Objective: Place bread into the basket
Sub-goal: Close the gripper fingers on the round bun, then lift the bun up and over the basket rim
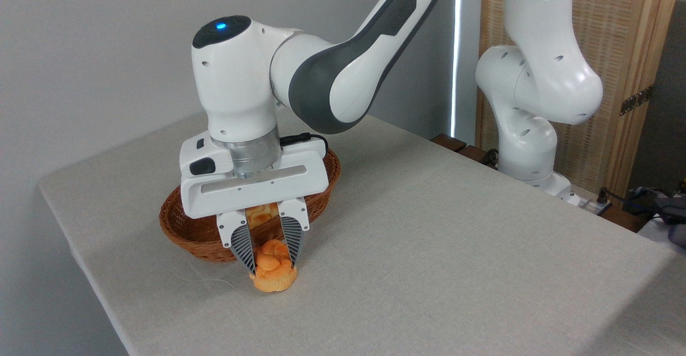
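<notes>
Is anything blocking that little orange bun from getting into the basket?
Only the basket's own near rim: the bread sits on the table just in front of it, between the gripper's jaws, so it must be lifted over.

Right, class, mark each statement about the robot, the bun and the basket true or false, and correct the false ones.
1. The bun sits on the tablecloth, outside the basket. True.
2. The pincer has a finger on each side of the bun. True.
3. The basket lies in front of the bun, nearer the camera. False: it lies behind the bun.
4. The pincer points sideways, level with the table. False: it points down.
5. A blue light glows on top of the arm. True.
</notes>
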Controlling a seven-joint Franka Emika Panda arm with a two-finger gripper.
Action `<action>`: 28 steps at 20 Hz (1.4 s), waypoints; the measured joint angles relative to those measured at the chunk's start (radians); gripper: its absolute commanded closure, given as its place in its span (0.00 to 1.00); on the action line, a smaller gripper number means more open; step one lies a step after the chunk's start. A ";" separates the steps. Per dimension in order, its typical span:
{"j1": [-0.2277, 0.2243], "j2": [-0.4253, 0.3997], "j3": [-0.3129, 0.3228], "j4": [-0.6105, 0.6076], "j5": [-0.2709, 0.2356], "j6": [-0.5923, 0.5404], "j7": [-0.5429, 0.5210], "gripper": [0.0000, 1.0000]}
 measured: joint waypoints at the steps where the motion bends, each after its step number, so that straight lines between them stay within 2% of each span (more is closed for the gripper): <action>1: 0.000 -0.001 0.000 0.000 0.000 0.000 0.015 0.42; 12: 0.003 -0.019 0.003 0.005 0.000 0.000 0.047 0.46; 23: 0.008 -0.040 0.003 0.021 0.000 0.000 0.073 0.46; 28: 0.013 -0.064 0.023 0.033 0.000 0.000 0.089 0.46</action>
